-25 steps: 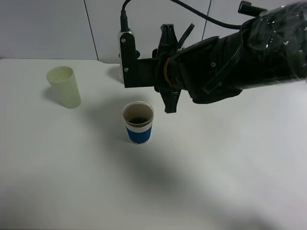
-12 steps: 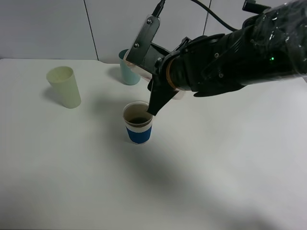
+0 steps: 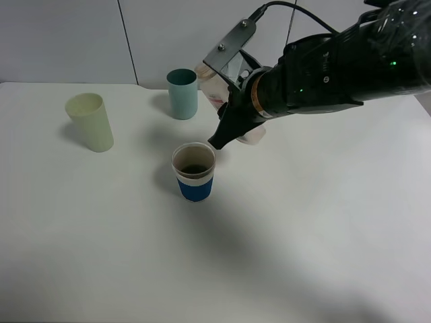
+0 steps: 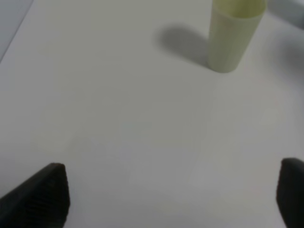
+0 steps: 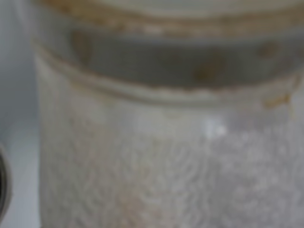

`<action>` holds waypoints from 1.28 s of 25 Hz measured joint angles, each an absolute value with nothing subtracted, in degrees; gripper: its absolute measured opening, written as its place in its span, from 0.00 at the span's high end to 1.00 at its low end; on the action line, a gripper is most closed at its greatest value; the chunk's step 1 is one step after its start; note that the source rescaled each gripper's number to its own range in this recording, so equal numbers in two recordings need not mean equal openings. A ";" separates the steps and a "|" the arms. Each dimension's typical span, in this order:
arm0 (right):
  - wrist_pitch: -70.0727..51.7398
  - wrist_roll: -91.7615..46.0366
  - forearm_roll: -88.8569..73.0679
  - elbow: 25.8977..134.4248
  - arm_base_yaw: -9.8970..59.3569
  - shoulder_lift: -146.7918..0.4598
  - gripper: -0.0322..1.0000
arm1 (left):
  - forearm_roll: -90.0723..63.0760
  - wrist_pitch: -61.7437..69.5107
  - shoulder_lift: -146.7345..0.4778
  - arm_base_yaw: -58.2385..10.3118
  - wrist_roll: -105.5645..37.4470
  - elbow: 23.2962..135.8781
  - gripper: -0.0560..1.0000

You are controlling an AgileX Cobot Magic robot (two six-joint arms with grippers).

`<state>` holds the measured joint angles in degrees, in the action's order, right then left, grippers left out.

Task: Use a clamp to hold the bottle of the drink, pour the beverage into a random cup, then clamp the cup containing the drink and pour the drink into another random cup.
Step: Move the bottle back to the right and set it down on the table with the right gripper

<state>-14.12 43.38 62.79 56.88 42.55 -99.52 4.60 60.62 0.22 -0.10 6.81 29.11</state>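
High view, cups: three, all upright and well apart. A short white cup with a broad blue band [image 3: 194,177] stands mid-table, a plain pale yellow-green tapered plastic tumbler [image 3: 89,122] to the left, and a darker teal tumbler [image 3: 182,94] at the back.
High view, beverage: thin brown liquid [image 3: 194,169] lies low in the blue-banded cup.
High view, bottle: one small clear plastic bottle with a white-and-pink label [image 3: 214,86], tilted in the air, just right of the teal tumbler and behind the blue-banded cup.
High view, right gripper [image 3: 213,103]: jaws clamped on the bottle; the lower black finger's tip sits close to the blue-banded cup's rim.
High view, room: the smooth white table [image 3: 303,235] spreads wide in front of the cups and to the right. Its back edge meets the grey panelled wall [image 3: 67,40] close behind the teal tumbler.
Left wrist view, left gripper [image 4: 166,197]: two dark ribbed fingertips [image 4: 40,194] stand far apart, gripping nothing, over the table.
Left wrist view, tumbler: one, the pale yellow-green tumbler, matte and upright ahead of the fingers, with a soft shadow beside it.
Right wrist view, bottle: one, blurred and filling the picture, with a frosted, pebbled wall, a ridged neck and brown specks near the rim. The jaws do not show here.
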 joint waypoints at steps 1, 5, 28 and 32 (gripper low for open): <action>-13.26 43.33 62.13 56.88 41.90 -99.52 0.97 | 4.60 60.62 0.22 -0.10 6.81 29.11 0.05; -8.44 41.16 58.11 56.88 38.73 -99.52 0.97 | 4.60 60.62 0.22 -0.10 6.81 29.11 0.05; 39.28 -11.21 4.52 35.04 23.40 -99.46 0.97 | 4.60 60.62 0.22 -0.10 6.81 29.11 0.05; 42.58 -13.92 1.48 32.47 22.48 -99.46 0.97 | 4.60 60.62 0.22 -0.10 6.81 29.11 0.05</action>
<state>42.58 -13.92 1.48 32.47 22.48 -99.46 4.60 60.62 0.22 -0.10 6.81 29.11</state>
